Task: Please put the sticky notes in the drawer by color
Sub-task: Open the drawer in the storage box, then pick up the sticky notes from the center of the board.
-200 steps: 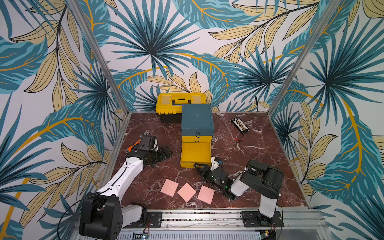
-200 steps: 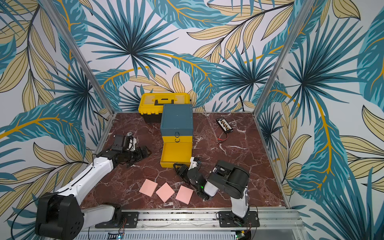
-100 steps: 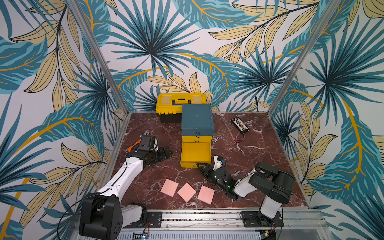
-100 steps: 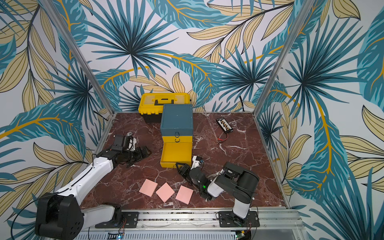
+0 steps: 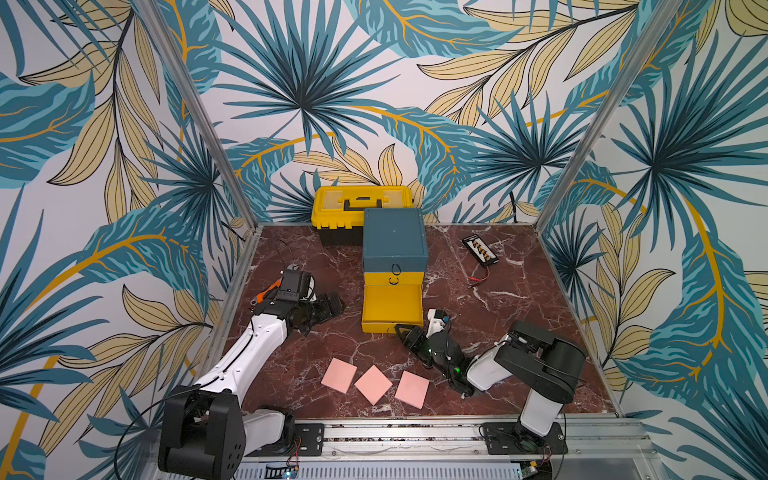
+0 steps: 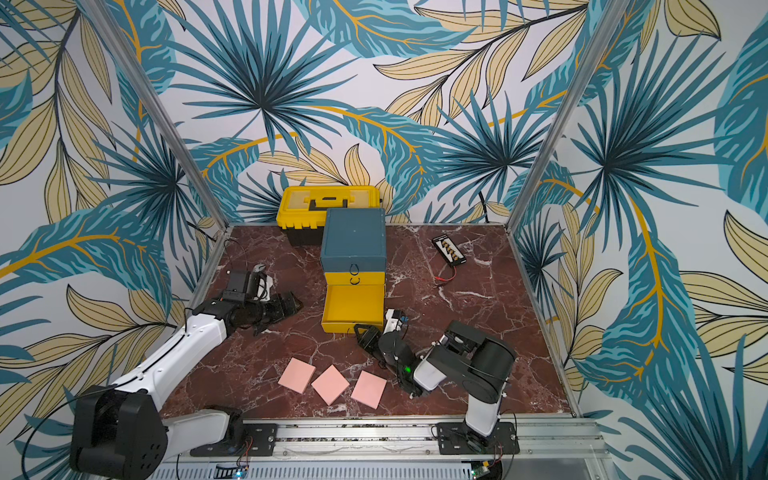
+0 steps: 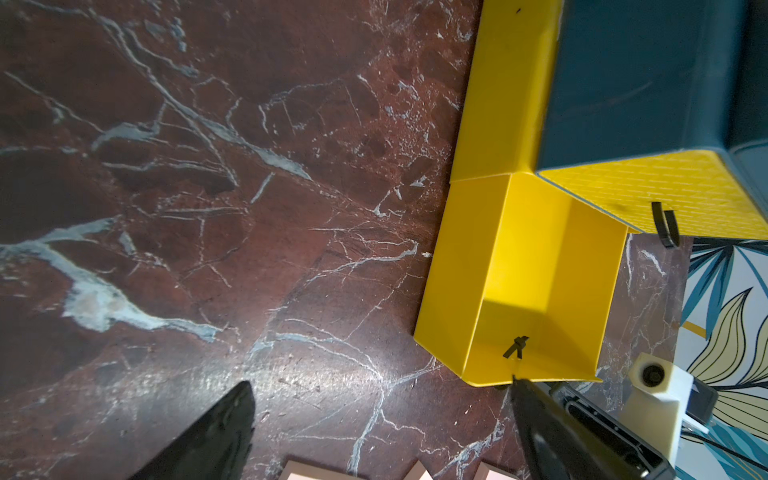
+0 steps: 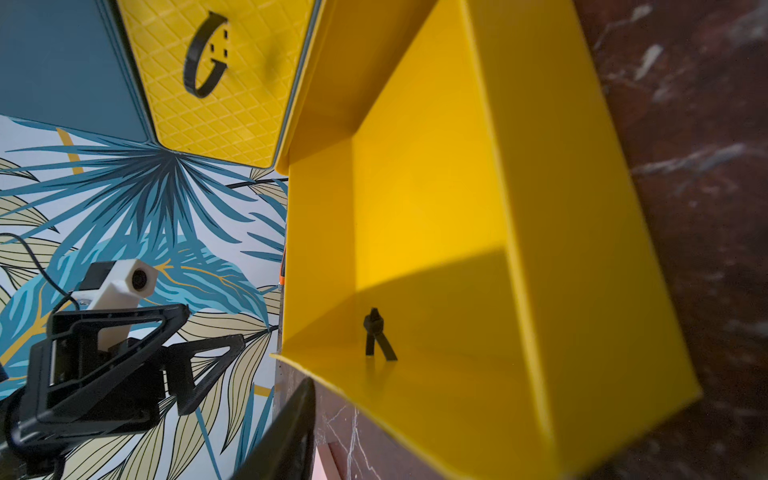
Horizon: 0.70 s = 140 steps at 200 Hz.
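1. The bottom yellow drawer [image 5: 392, 307] of the teal-blue three-drawer box cabinet [image 5: 395, 241] stands pulled out toward the front rail. There is open tabletop on both of its sides.
2. The drawer's long axis runs from the cabinet to the front. The two drawers above it are shut.
3. The right gripper [image 5: 405, 333] is at the drawer's front lip, by the black loop pull's knot [image 7: 515, 347]. Cannot tell whether its jaws grasp the pull.
4. The left gripper [image 5: 333, 307] sits beside the drawer and apart from it, jaws spread, gripping nothing.
5. Three salmon pink square sticky notes [image 5: 339, 375] [image 5: 373, 384] [image 5: 412, 389] lie flat in a row near the front edge, between the arms. The middle one is turned corner-forward.
6. The surface is a dark red, white-veined marble tabletop [image 5: 478, 299]. Leaf-print walls [image 5: 374, 104] stand on three sides. A yellow black-handled toolbox [image 5: 361, 203] sits behind the cabinet.
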Each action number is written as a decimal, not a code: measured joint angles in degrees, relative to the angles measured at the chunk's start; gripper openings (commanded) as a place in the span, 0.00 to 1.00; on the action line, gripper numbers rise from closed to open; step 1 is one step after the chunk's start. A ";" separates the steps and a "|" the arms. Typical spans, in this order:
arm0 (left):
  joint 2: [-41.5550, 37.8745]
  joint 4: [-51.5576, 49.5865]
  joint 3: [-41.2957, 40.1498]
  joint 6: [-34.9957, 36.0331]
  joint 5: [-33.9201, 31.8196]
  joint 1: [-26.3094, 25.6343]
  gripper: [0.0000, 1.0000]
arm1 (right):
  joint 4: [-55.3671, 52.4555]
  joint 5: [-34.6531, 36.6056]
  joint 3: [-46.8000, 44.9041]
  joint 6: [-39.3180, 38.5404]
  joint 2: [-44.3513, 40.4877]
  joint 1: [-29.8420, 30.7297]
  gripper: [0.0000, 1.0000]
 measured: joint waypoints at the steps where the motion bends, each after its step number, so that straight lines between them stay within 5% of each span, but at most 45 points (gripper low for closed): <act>1: 0.00 0.00 0.00 0.00 0.00 0.00 0.98 | -0.07 0.00 0.00 -0.02 -0.09 0.00 0.51; 67: -0.31 -4.13 0.00 0.24 -0.35 -0.35 0.99 | -11.02 -0.59 0.59 -5.68 -11.10 -0.26 0.52; 86: -0.31 -8.00 0.02 0.22 -2.43 -1.49 1.00 | -17.14 -2.10 2.69 -8.17 -15.34 -0.37 0.61; 140: 1.99 -16.79 0.02 -2.49 -10.54 -13.00 1.00 | -36.72 -3.54 7.85 -17.00 -29.88 -0.35 0.76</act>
